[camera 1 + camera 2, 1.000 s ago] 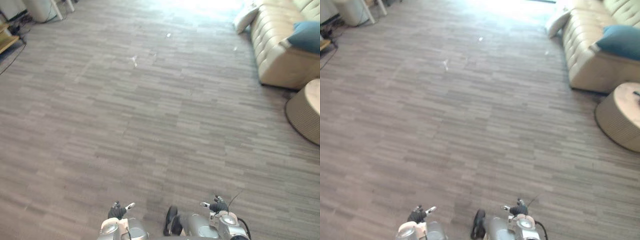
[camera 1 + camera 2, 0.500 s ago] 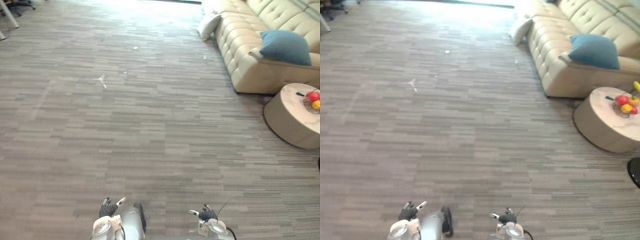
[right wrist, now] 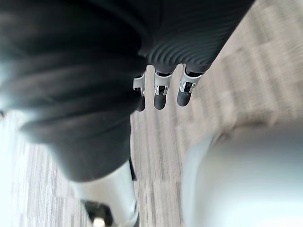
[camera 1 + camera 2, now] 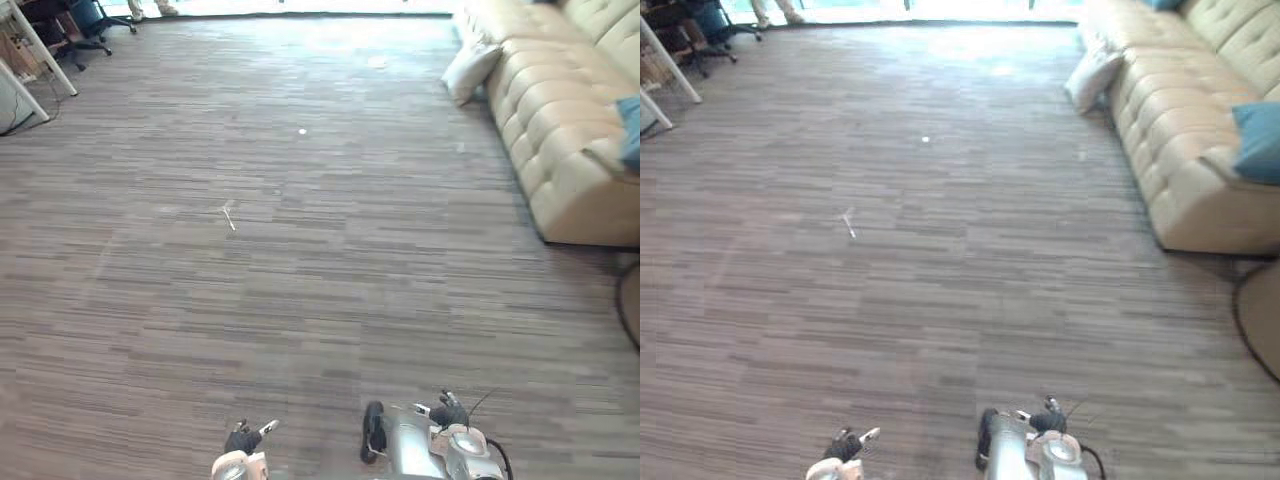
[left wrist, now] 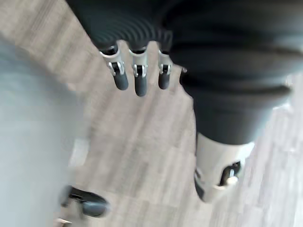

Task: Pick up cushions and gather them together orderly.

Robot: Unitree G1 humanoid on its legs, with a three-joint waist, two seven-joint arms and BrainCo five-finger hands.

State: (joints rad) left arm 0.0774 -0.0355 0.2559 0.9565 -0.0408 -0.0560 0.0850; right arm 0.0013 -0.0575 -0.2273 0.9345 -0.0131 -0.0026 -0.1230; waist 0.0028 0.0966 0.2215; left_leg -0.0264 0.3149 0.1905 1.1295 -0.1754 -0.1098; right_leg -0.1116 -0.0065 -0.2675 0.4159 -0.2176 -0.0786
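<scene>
Left eye view: our left hand [image 5: 137,79], right hand [image 3: 161,93] hung slack, empty, since the plump white fabric cushion [image 4: 470,68] lay well apart.

The floor [image 4: 300,290] is grey-brown, streaked all over with narrow strips of lighter and darker tone, with a few small white flecks [image 4: 229,215]. The sofa [image 4: 560,130] is cream, tufted in a grid of puffed squares. The pale cushion [image 4: 470,70] is plain off-white; the blue cushion [image 4: 1258,143] is plain teal.

A beige sofa [image 4: 565,150] borders the striped floor [image 4: 300,300] (right side).
</scene>
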